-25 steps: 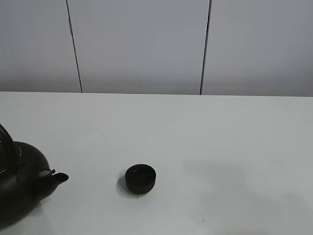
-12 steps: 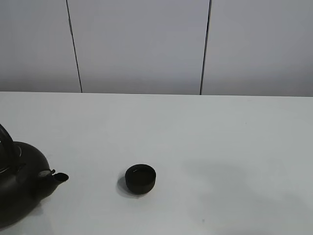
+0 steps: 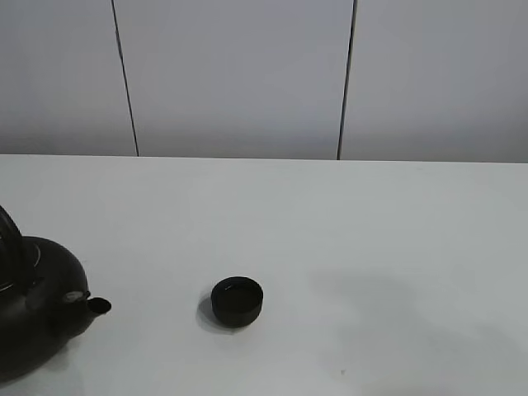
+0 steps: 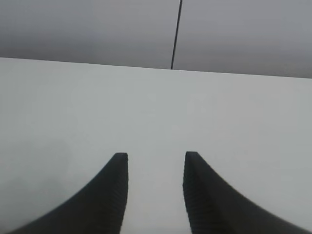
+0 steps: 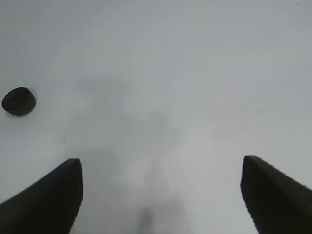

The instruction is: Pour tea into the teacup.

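The teacup (image 3: 237, 301) is sitting on the white bench (image 3: 371, 239), right of the kettle (image 3: 37, 309). The left hand (image 4: 152, 161) is gaping narrowly on nothing visible; the right hand (image 5: 162, 165) is gaping wide, empty.

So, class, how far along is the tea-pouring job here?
Done: nothing that shows. The small round black teacup stands apart from the big black arched-handle kettle, whose spout is not over it. In hand: nothing shows between the fingertips of the left gripper or the right gripper. Left: lifting and pouring.
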Robot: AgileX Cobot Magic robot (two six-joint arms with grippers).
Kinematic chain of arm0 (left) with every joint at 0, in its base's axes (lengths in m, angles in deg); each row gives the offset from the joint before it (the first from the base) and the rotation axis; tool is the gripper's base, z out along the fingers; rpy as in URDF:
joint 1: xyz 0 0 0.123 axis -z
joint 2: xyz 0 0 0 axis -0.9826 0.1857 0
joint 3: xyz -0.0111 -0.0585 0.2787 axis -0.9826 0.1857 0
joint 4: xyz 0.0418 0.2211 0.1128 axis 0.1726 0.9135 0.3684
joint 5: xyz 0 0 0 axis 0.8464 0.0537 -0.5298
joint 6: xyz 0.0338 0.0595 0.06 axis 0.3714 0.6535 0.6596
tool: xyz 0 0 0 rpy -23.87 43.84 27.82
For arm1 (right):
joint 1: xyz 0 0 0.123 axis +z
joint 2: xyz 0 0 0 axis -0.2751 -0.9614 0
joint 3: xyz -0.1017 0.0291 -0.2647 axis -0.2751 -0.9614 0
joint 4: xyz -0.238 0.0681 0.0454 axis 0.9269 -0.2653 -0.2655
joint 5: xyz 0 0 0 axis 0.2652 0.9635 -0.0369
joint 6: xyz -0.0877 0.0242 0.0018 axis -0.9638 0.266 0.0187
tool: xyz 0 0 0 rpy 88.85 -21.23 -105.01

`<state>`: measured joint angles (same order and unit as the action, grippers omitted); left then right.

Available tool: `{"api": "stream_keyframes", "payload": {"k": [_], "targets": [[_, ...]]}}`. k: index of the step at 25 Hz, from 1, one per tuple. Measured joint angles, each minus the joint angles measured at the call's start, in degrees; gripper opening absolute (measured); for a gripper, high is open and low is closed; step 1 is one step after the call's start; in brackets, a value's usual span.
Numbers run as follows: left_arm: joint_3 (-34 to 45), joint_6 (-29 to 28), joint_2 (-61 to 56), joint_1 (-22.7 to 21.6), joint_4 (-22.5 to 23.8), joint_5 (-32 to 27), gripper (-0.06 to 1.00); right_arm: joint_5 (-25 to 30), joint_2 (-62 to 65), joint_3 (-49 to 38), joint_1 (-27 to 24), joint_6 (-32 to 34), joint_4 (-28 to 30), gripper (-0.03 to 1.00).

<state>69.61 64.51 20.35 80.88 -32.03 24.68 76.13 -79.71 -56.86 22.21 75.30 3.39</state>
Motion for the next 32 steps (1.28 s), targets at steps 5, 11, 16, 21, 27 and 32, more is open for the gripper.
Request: {"api": "stream_keyframes", "payload": {"k": [5, 11, 16, 21, 27, 32], "targets": [[-7.13, -3.86, 0.04, -0.12, 5.11, -9.99, 0.28, 0.00, 0.00, 0.00, 0.00, 0.00, 0.00, 0.61], [-14.09, -9.64, -4.20, -0.12, 10.98, -22.85, 0.28, 0.07, 0.00, 0.00, 0.00, 0.00, 0.00, 0.61], [-22.74, -21.05, -10.85, 0.55, 18.53, -41.72, 0.28, 0.07, 0.00, 0.00, 0.00, 0.00, 0.00, 0.61], [-30.71, -24.92, -16.29, 2.49, 17.21, -60.85, 0.28, 0.07, 0.00, 0.00, 0.00, 0.00, 0.00, 0.61], [-32.33, -12.90, -22.03, -0.45, 4.63, -68.91, 0.28, 0.07, 0.00, 0.00, 0.00, 0.00, 0.00, 0.61], [-32.33, 3.16, -25.94, -10.37, -5.84, -75.51, 0.28, 0.07, 0.00, 0.00, 0.00, 0.00, 0.00, 0.61]]}}
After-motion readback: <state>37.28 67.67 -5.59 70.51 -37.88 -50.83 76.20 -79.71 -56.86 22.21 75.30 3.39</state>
